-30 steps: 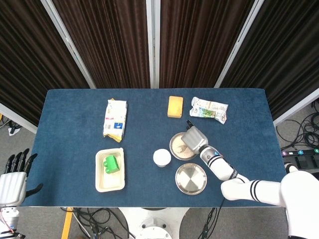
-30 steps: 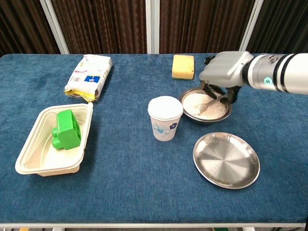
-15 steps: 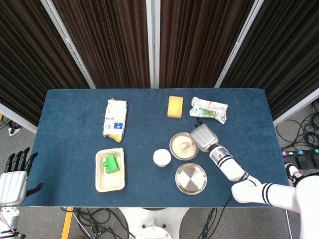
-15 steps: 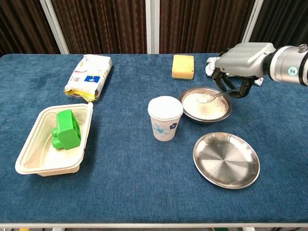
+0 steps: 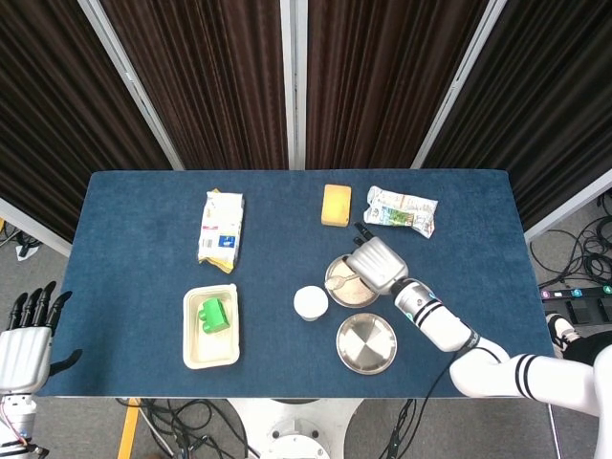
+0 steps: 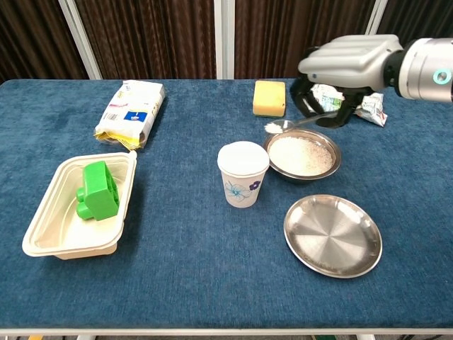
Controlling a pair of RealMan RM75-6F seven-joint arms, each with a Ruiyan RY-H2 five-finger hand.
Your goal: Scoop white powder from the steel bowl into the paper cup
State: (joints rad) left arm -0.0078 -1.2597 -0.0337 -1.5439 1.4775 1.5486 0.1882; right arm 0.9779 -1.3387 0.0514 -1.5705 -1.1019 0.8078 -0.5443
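Observation:
A steel bowl of white powder sits right of centre on the blue table. A white paper cup with a blue flower print stands just left of it. My right hand hovers above the bowl's far side and holds a metal spoon. The spoon's bowl carries white powder and hangs over the bowl's left rim, between bowl and cup. My left hand hangs off the table at the far left, fingers apart, holding nothing.
An empty steel plate lies in front of the bowl. A white tray holding a green block sits front left. A snack bag, a yellow sponge and a crumpled packet lie at the back.
My right hand has lifted the spoon out of the powder and carried it up and left, so the loaded spoon now hangs over the bowl's left rim toward the cup.

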